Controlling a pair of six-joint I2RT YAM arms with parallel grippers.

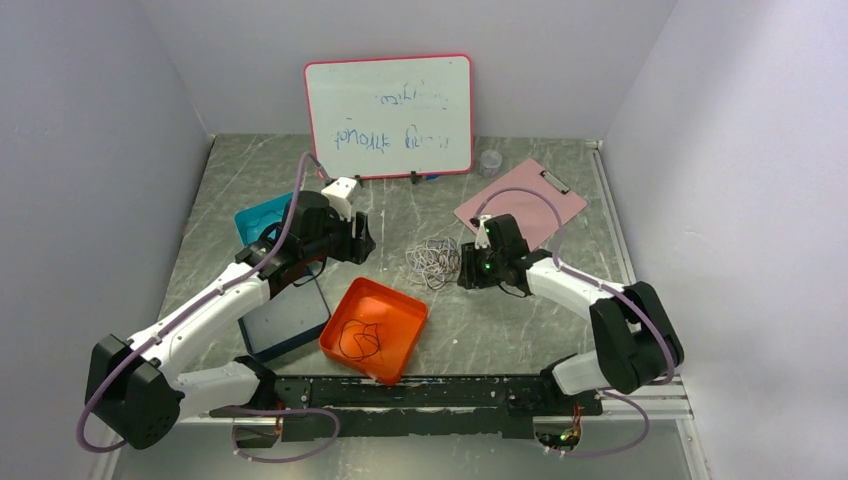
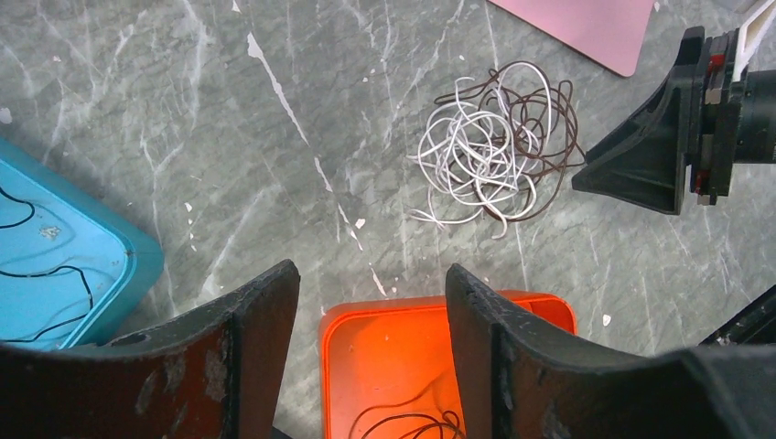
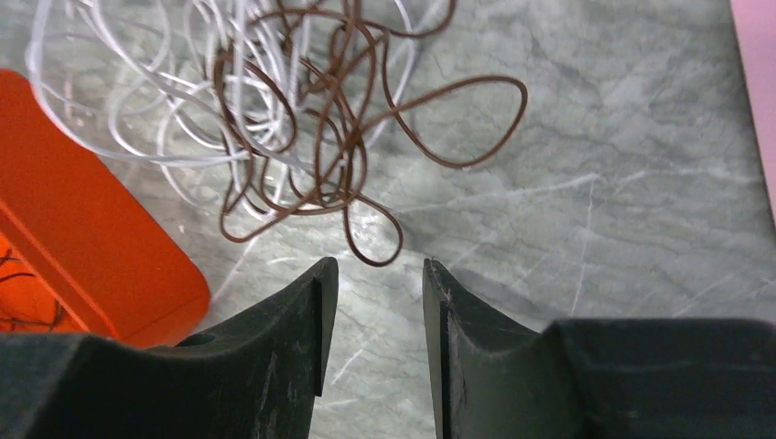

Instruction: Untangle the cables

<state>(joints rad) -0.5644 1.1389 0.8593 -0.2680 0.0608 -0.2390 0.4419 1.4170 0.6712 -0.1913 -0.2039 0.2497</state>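
The cables, a light, floppy brown-and-white snarl on the tabletop beside the orange tray, will likely drag together, so the stray brown loop nearest the slightly parted, empty right gripper looks the best hold, while the left gripper hovers partly open.

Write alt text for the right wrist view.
A tangle of white and brown cables lies on a grey marbled table, just beyond the open, empty right gripper at the bottom edge. An orange tray sits at the left, and the edge of a pink board shows at the top right.
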